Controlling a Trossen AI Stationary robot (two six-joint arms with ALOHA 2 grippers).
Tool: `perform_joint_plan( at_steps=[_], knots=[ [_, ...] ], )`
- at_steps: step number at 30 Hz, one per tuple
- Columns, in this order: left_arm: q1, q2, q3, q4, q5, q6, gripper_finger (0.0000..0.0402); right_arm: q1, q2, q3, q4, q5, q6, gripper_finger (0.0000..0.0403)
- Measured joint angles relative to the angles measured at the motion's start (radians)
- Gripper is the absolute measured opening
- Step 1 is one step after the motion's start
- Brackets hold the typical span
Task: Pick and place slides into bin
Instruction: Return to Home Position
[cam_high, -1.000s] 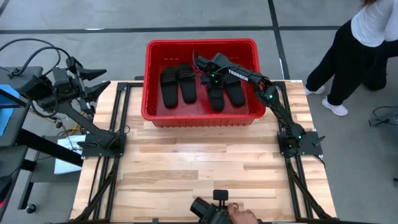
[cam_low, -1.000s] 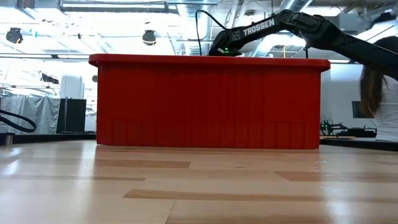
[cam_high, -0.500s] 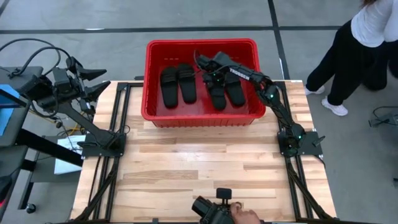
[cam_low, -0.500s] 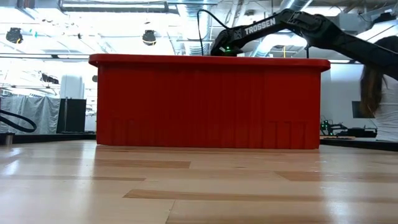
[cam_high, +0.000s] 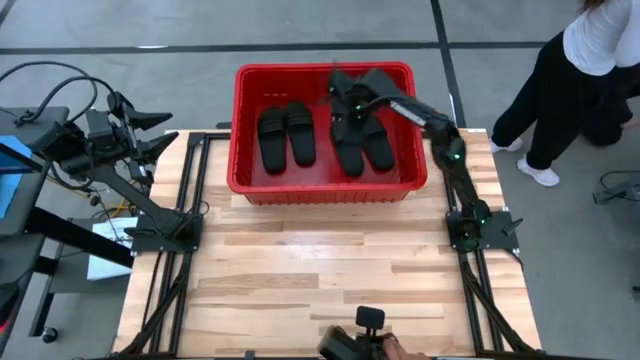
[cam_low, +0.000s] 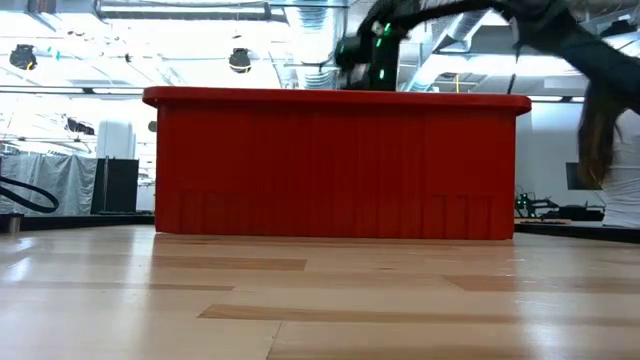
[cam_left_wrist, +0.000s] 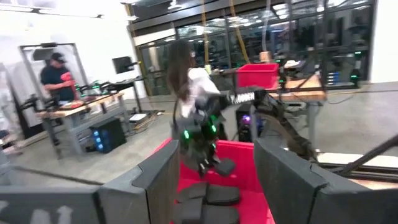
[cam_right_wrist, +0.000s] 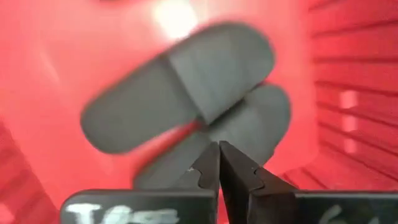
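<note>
Four black slides lie inside the red bin: two side by side at its left and two at its right. In the right wrist view the two right slides lie side by side. My right gripper hangs above the right pair, near the bin's far wall, shut and empty. Its upper part shows blurred above the bin's rim in the low view. My left gripper is open and empty, off the table's far left.
The bin stands at the table's far edge, between the two arm frames. The wooden tabletop spreads in front of it. A person stands beyond the table's far right corner. A hand with a dark device is at the near edge.
My right gripper has risen, its fingers still inside the bin, below its rim, and gone a little toward the bin's far wall. The four slides have stayed on the bin floor.
</note>
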Motion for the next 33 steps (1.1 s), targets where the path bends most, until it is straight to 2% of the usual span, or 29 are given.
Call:
perform_joint_plan(
  at_steps=[5,10,14,17,20,23,26,28,33],
  knots=[
    [0.0,0.0,0.0,0.018,0.075,0.059,0.0196,-0.014,-0.169,0.0,0.141,-0.133,0.08,0.0],
    [0.0,0.0,-0.002,0.027,0.097,0.036,0.0196,-0.039,-0.352,-0.008,0.341,-0.425,0.175,0.0],
    [0.0,0.0,-0.015,0.031,0.098,0.0,0.0196,-0.034,-0.491,-0.075,0.506,-0.657,0.204,0.0],
    [0.0,0.001,-0.03,0.059,0.103,0.014,0.0196,-0.007,-0.586,-0.196,0.611,-0.727,0.241,0.0],
    [0.0,0.001,-0.037,0.068,0.185,0.021,0.0196,0.043,-0.69,-0.392,0.743,-0.725,0.29,0.0],
    [0.0,0.001,-0.038,0.048,0.262,-0.018,0.0196,0.109,-0.812,-0.642,0.966,-0.684,0.392,0.0],
    [0.0,-0.002,-0.049,0.033,0.303,-0.069,0.0196,0.179,-0.942,-0.862,1.134,-0.57,0.504,0.0],
    [0.0,-0.018,-0.091,0.045,0.307,-0.088,0.0196,0.232,-1.03,-0.964,1.178,-0.477,0.555,0.0],
    [0.0,-0.133,-0.284,0.125,0.372,-0.139,0.0196,0.462,-1.204,-1.101,1.199,-0.165,0.597,0.0]
  ],
)
